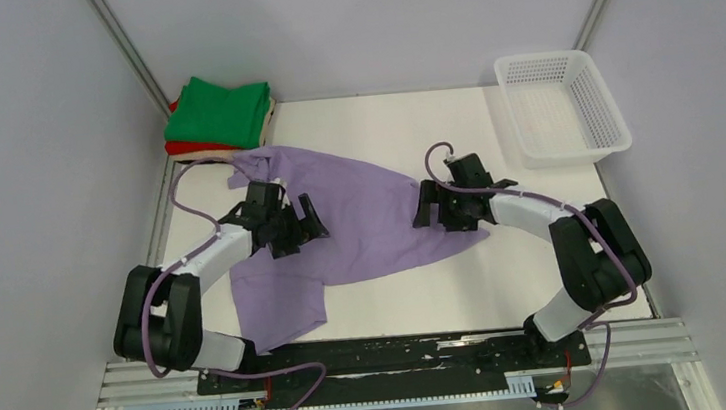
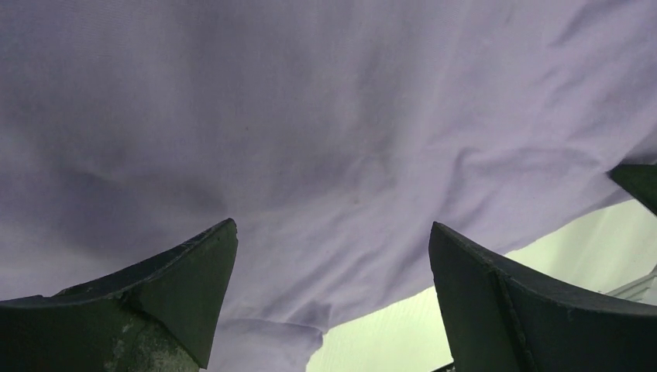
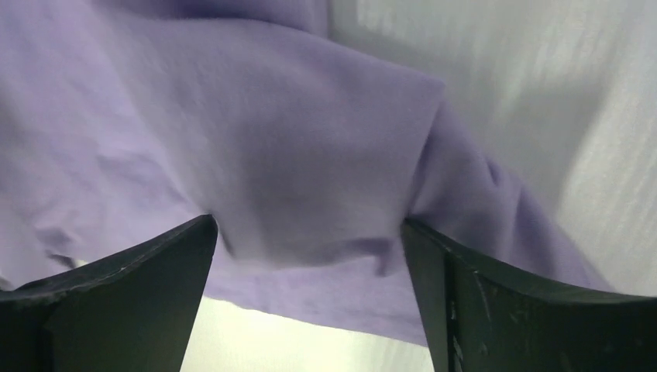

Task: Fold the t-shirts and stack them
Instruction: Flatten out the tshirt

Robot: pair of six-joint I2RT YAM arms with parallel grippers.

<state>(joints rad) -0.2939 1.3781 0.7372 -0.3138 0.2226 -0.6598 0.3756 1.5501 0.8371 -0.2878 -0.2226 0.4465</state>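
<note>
Since both hands stand wide open with nothing pinched, the step in hand looks like taking a fresh hold on the lavender t-shirt (image 1: 361, 220) to spread it flat before any fold. That shirt lies rumpled and askew on the bench (image 1: 545, 258). Its far corner is just beside the stack of folded shirts (image 1: 220, 118), green on top and red beneath, and one lobe runs toward the near left edge. The left hand (image 1: 306, 226) sits over the shirt's left half. The right hand (image 1: 426, 206) is at its right-hand point. Both wrist views show purple cloth filling the gap between the fingers, bunched but not clamped.

To do this well, each hand should probably close on a true edge, a hem or shoulder seam, rather than a mid-panel ridge, which would only gather more wrinkles. Whether one layer or two lies under the fingers cannot be told, so a shallow bite seems safer. Pulling apart evenly and low should keep the cloth from dragging against the stack or sliding off toward the white basket (image 1: 560, 106).
</note>
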